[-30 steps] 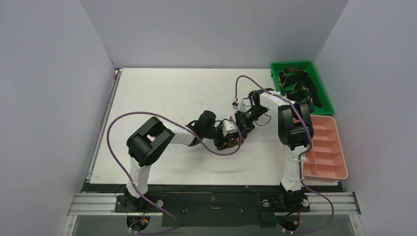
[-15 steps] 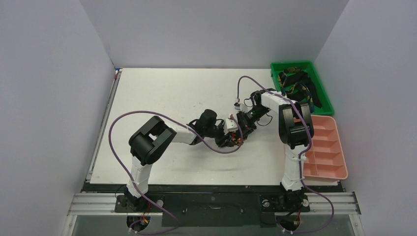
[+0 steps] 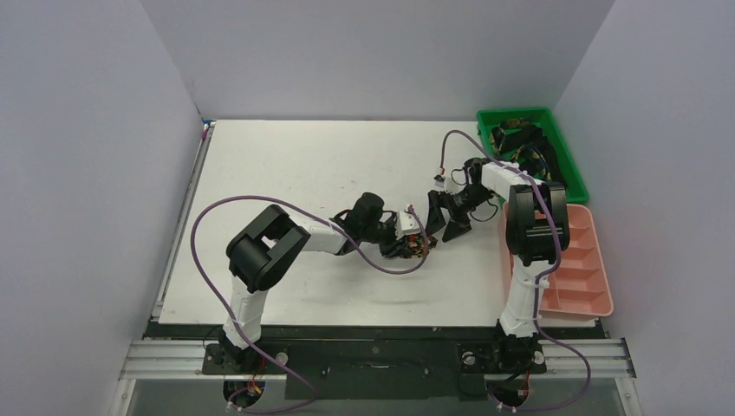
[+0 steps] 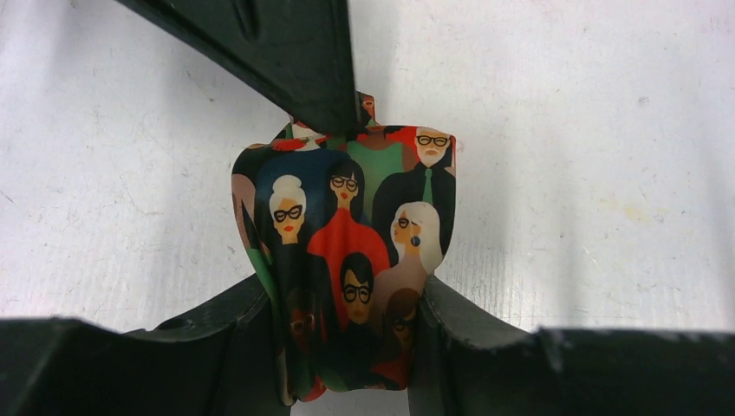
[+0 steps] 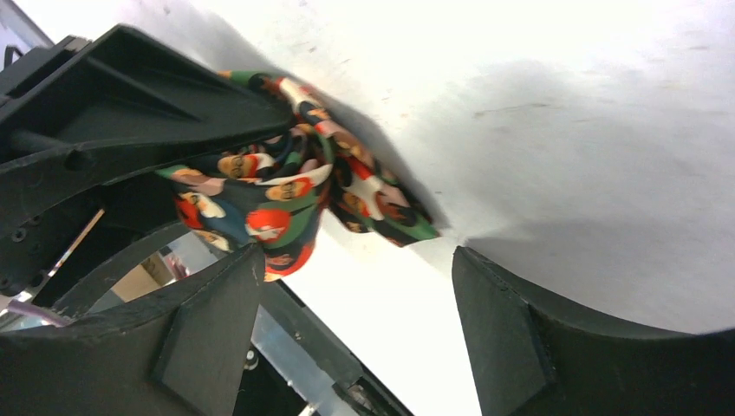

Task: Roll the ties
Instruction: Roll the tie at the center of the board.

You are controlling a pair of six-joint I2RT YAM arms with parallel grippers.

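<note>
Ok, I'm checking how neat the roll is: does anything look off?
The tie pinched in the left gripper is a lumpy bundle rather than a tidy roll; in the right wrist view a loose flap sticks out sideways over the table. The right gripper is open beside it.

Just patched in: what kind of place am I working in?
Most likely a lab test cell: plain walls box in a white table, the left arm and right arm are bolted to a metal rail, and a green bin and pink tray sit at its right edge.
</note>
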